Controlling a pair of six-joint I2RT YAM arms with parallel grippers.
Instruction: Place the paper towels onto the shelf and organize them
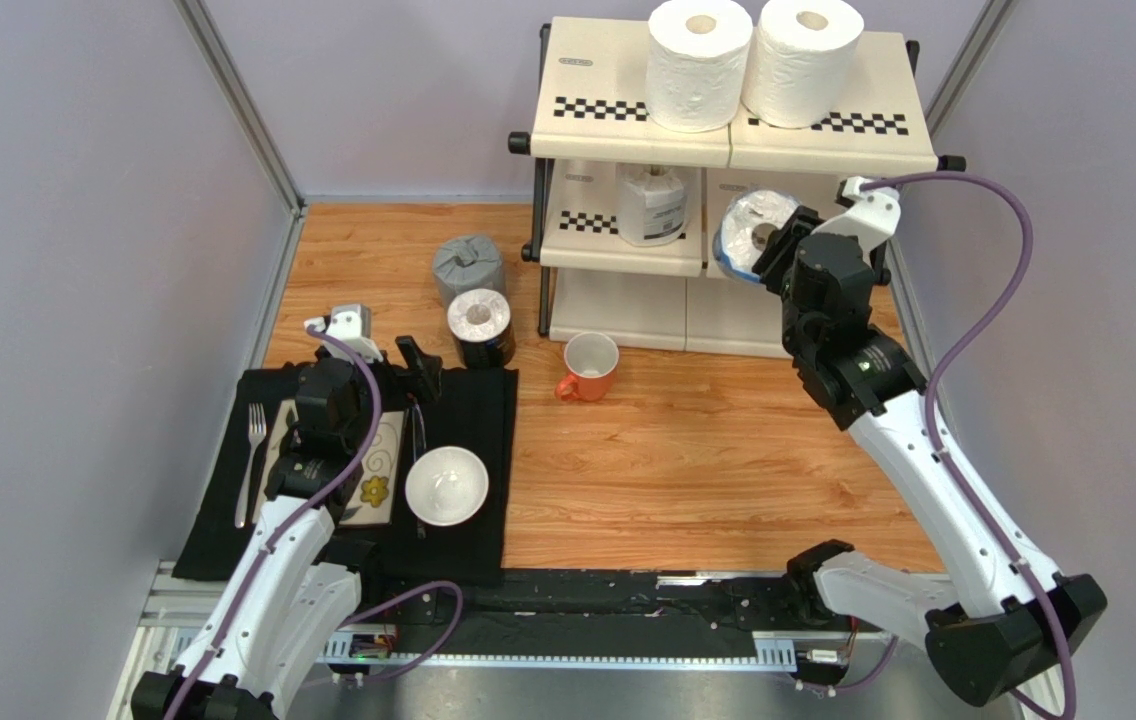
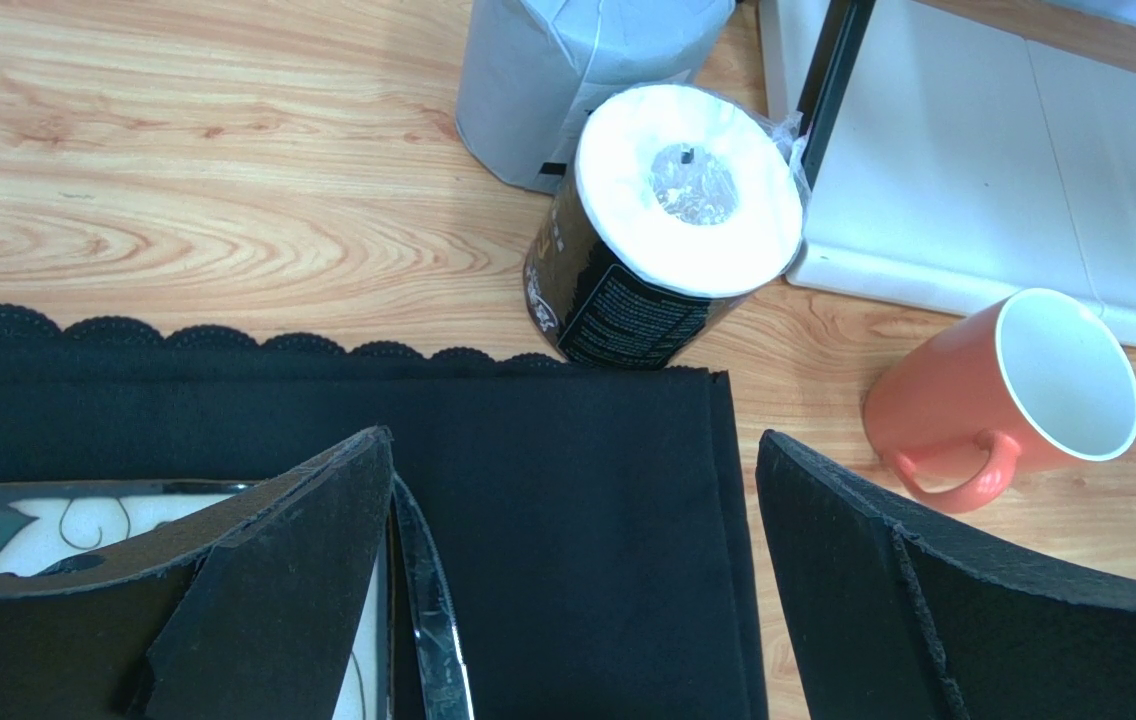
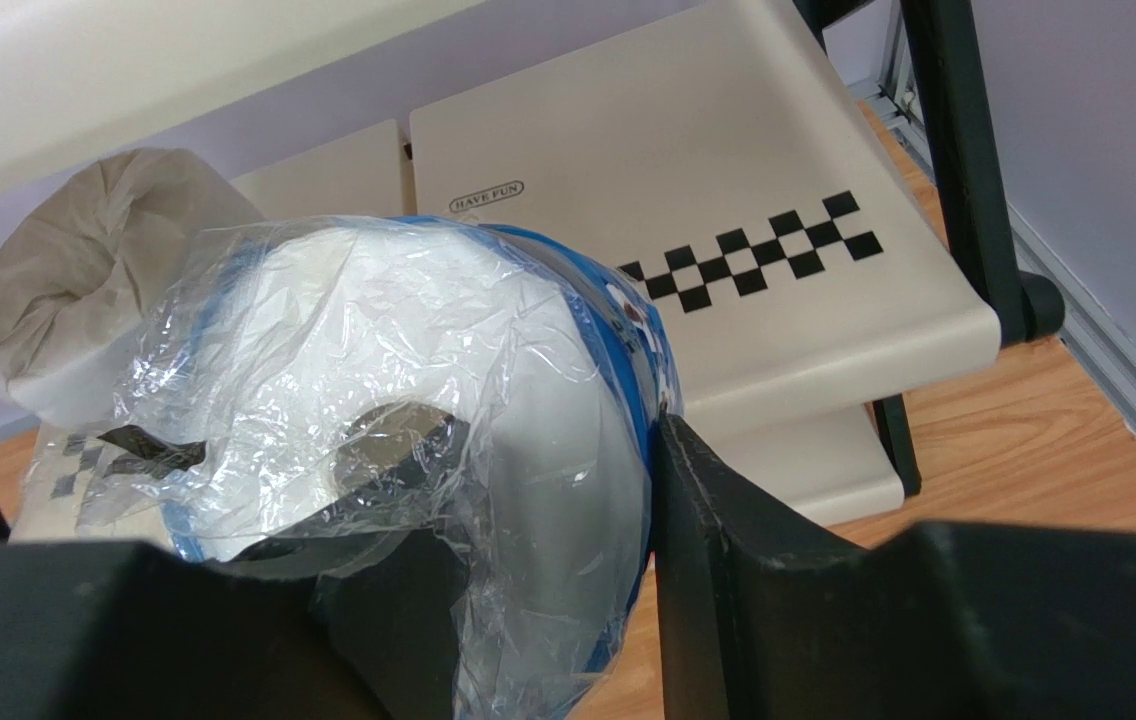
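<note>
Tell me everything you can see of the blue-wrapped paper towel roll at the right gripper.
The blue-wrapped roll is white paper around a hollow core, sealed in crinkled clear plastic with a blue band around its side. It is tipped over, a core end facing the wrist camera. The right gripper is shut on it, one finger against its outer wall. It hangs off the table at the right half of the shelf's middle tier; contact with the shelf cannot be told.

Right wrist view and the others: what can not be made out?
- Right wrist: the blue-wrapped roll hides part of the shelf behind it.
- Left wrist: the grey roll is cut off by the top edge.
- Top external: the label on the clear-wrapped roll is too small to read.
</note>
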